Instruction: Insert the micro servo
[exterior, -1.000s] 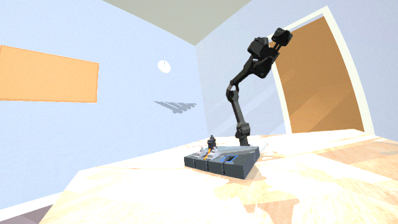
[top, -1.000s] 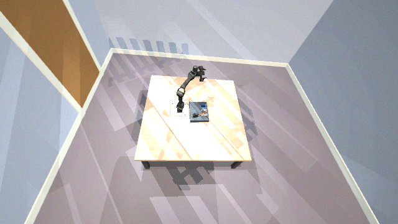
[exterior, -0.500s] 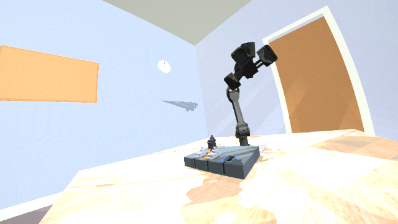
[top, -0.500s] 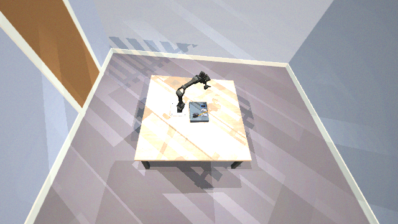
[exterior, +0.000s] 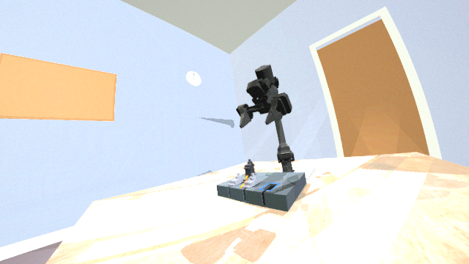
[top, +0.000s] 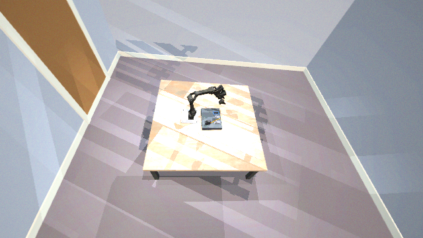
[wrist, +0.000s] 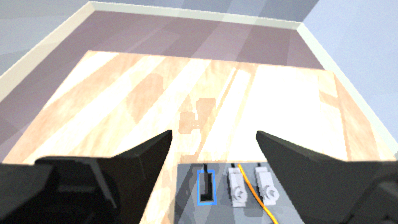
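The robot's deck point(top: 205, 114) point(exterior: 278, 201) point(wrist: 187, 214) is a dark grey block on the table. Its empty pocket point(top: 215, 112) point(exterior: 271, 187) point(wrist: 206, 188) has a blue outline, with a dark side notch at the deck's edge. A black body point(top: 207, 122) point(exterior: 249, 169), which looks like the loose micro servo, is on the deck behind two grey servos. Its orange cable point(top: 215, 121) point(wrist: 257, 196) runs between them. In the wrist view the body is out of sight. My gripper point(top: 223, 98) point(exterior: 254, 125) point(wrist: 213, 133) is open and empty, high above the deck.
Two grey servos point(wrist: 237, 188) point(wrist: 266, 186) sit in the deck beside the outlined pocket. The arm's pale base plate point(top: 188, 121) is close to the deck. The wooden table point(top: 205, 152) point(exterior: 146, 227) extends around both.
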You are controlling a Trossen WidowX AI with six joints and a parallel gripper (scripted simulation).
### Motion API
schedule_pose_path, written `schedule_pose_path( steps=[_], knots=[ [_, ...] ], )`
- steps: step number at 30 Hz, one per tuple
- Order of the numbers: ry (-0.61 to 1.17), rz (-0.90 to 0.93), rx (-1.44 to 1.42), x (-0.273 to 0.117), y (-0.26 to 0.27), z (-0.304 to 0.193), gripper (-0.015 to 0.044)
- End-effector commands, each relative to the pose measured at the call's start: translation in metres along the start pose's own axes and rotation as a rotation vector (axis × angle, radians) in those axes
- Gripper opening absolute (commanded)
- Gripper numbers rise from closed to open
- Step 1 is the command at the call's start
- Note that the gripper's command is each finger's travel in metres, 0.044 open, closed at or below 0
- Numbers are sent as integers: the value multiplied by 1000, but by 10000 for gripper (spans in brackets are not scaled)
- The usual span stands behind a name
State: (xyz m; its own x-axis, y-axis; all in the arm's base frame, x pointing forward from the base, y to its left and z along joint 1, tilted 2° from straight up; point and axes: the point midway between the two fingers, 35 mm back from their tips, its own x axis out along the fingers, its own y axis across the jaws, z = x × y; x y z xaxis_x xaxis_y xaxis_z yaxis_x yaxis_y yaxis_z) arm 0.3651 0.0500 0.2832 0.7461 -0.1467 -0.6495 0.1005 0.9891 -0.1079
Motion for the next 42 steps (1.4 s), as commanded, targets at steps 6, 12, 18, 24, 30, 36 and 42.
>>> schedule_pose_path(
  steps=[6, 12, 18, 24, 30, 36, 42],
  knots=[
    [264, -66, -155, 19, -74, -52, 440],
    [456, -47, -222, 17, -121, -95, 440],
    [630, 29, -249, 3, -155, -140, 440],
    [764, 153, -237, -20, -175, -183, 440],
    [788, 188, -230, -27, -176, -192, 440],
    [788, 188, -230, -19, -175, -200, 440],
    [788, 188, -230, -9, -174, -211, 440]
  ],
)
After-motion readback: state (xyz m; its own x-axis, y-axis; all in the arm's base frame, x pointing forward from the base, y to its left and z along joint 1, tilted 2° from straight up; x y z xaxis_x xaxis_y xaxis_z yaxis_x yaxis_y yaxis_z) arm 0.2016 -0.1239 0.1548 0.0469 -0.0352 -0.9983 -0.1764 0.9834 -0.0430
